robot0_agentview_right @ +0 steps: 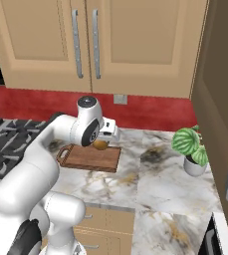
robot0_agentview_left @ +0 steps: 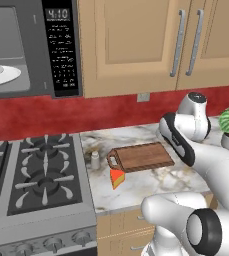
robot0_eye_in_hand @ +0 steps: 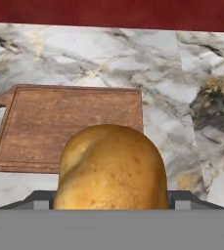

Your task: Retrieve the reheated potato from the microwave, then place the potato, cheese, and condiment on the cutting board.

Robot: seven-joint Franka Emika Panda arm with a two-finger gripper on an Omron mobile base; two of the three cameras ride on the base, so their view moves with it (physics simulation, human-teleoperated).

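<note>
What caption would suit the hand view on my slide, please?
Gripper holds the potato above the counter, near the cutting board.

You have a marbled counter [robot0_agentview_left: 151, 185] carrying the cutting board [robot0_agentview_left: 143, 156], with the condiment [robot0_agentview_left: 94, 160] and cheese [robot0_agentview_left: 117, 178] just off its handle end, and a potted plant [robot0_agentview_right: 192, 149] well apart.

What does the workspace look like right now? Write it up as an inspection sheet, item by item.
Surface: marble counter beside a gas stove.
Job's things: potato held above the cutting board; cheese and condiment on the counter beside the board's handle end; microwave shut, white plate inside.
Clutter: potted plant.
Claw: shut on the potato.
Cables: nothing seen.
Surroundings: wooden cabinets, red backsplash, wall outlet.
</note>
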